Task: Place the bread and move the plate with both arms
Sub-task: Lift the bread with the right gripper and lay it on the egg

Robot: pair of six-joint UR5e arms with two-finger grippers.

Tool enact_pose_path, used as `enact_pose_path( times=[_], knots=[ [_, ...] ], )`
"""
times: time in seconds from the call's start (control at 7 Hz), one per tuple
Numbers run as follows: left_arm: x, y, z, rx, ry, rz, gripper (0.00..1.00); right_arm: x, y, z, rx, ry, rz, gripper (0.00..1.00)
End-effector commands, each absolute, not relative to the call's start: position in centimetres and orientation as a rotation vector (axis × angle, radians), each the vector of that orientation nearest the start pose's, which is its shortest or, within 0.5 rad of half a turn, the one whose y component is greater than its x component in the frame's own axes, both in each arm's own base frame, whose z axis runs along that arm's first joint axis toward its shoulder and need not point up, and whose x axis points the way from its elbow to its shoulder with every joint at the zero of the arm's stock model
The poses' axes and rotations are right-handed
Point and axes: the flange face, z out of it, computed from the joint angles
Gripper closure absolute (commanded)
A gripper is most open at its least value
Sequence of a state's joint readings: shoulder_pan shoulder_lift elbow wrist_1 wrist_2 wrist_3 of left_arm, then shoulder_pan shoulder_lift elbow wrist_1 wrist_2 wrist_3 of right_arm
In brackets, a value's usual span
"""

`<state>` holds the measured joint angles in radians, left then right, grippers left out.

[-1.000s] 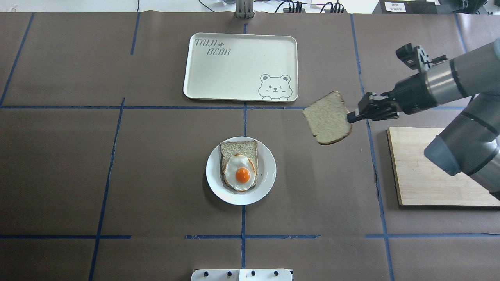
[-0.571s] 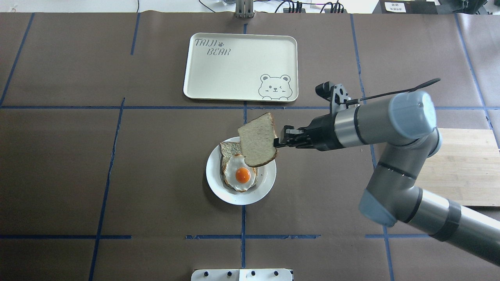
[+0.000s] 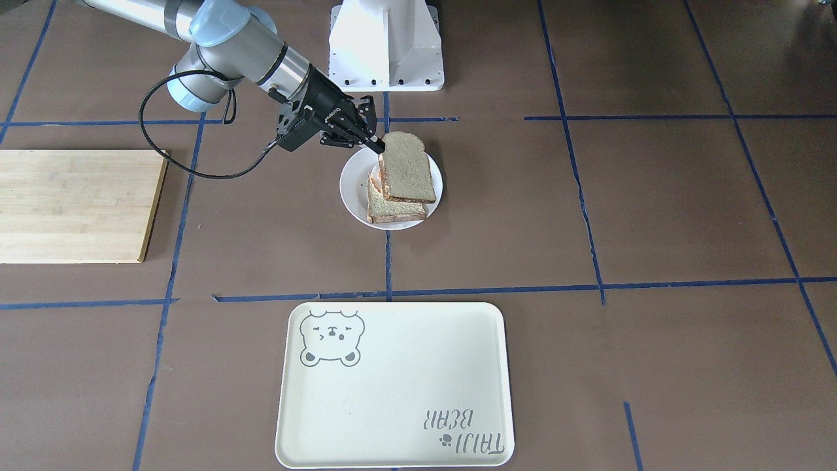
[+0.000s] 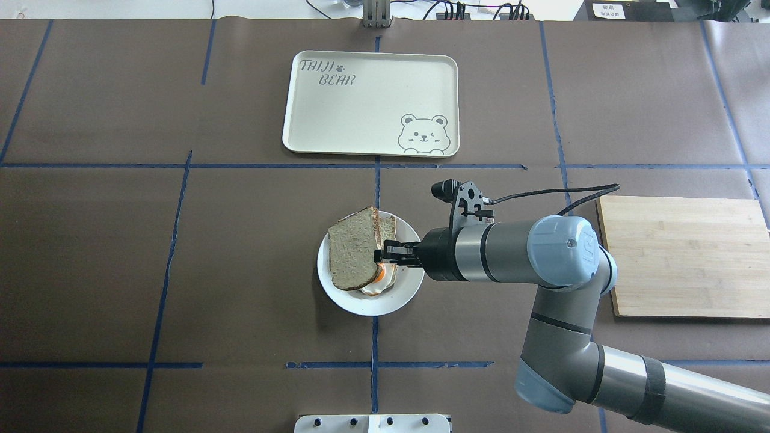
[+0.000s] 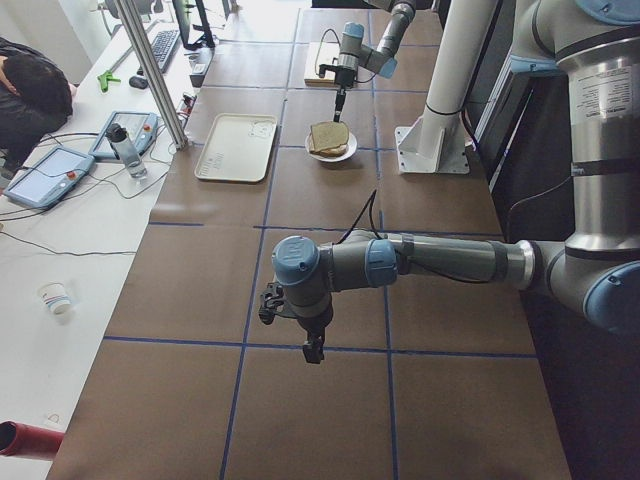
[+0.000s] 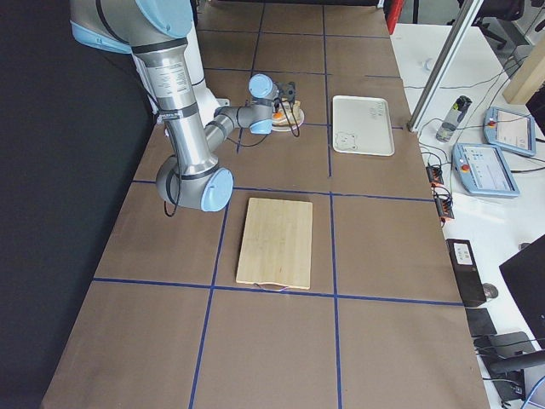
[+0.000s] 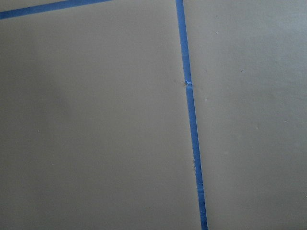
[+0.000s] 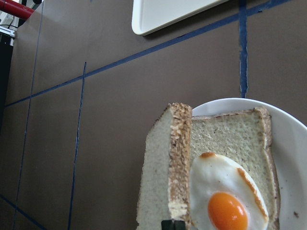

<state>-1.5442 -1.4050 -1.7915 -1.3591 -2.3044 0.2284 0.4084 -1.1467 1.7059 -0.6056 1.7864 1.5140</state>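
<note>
My right gripper [image 4: 381, 257] is shut on the edge of the bread [image 4: 352, 252], a pale speckled slice with a dark crust. It holds the slice tilted just over the egg-topped toast [image 4: 388, 227] on the small white plate [image 4: 361, 307]. The front-facing view shows the bread [image 3: 405, 167] covering most of the toast [image 3: 392, 210]. The right wrist view shows the bread [image 8: 165, 182] edge-on beside the fried egg [image 8: 225, 191]. My left gripper [image 5: 313, 350] shows only in the exterior left view, low over bare table far from the plate; I cannot tell whether it is open or shut.
A cream tray with a bear drawing [image 4: 370, 102] lies beyond the plate. A wooden cutting board [image 4: 680, 255] lies on the right. The white pedestal base [image 3: 386, 42] stands at the robot's side. Blue tape lines cross the brown table cover.
My right arm has swung left and down with the bread, from beside the cutting board to over the plate. The slice now covers most of the egg toast.
</note>
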Motion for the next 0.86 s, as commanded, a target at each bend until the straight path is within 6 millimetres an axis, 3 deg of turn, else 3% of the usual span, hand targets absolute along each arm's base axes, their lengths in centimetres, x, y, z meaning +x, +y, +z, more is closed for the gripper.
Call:
enact_pose_path(
  times=[0.0,0.43,0.57,0.71],
  knots=[
    [-5.6,-41.0,64.6,-0.071,0.745,0.185,0.0,-51.9,-35.0,26.3,0.219,-1.479,0.147,1.0],
    [-5.6,-41.1,64.5,-0.068,0.745,0.187,0.0,-51.7,-35.1,29.6,0.226,-1.42,0.172,0.97],
    [-5.6,-41.1,64.3,-0.064,0.745,0.188,0.0,-51.9,-35.0,29.4,0.234,-1.422,0.188,0.58],
    [-5.6,-41.1,64.3,-0.063,0.745,0.188,0.0,-51.7,-35.3,29.5,0.232,-1.398,0.19,0.01]
  ],
)
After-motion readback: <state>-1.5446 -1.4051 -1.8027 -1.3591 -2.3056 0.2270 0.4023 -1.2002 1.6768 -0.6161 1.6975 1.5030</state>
